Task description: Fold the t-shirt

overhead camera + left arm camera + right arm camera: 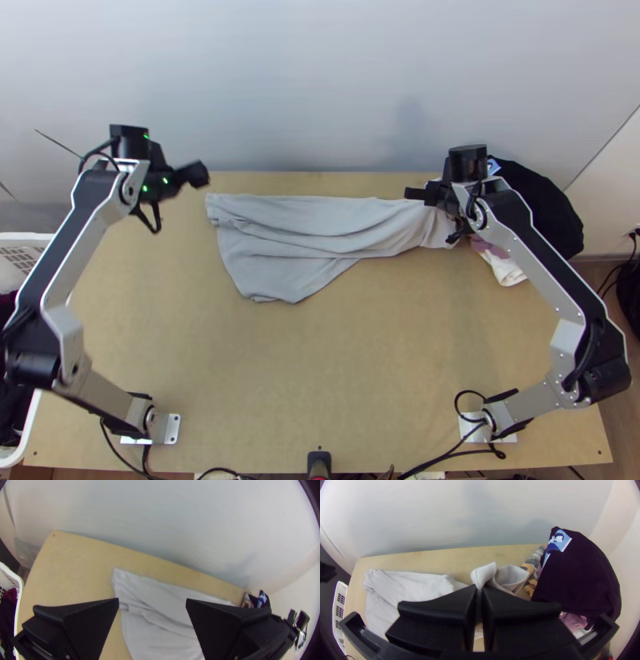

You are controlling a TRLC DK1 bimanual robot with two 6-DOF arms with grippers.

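The light grey t-shirt point(304, 236) lies bunched and stretched crosswise near the table's back edge, its wider part at the left. My left gripper point(196, 174) is above the table just past the shirt's left end. In the left wrist view that gripper point(152, 605) stands open, with the shirt point(156, 613) below and nothing between its fingers. At the shirt's right end is my right gripper point(428, 194). In the right wrist view the right gripper point(479, 590) is shut on a ribbed edge of the shirt point(486, 573), which pokes up above the fingertips.
Black and patterned clothes point(536, 200) are heaped at the table's back right, close by the right gripper. A white laundry basket point(22, 240) with dark clothes stands off the left side. The bare tabletop point(336, 368) stretches between the arm bases.
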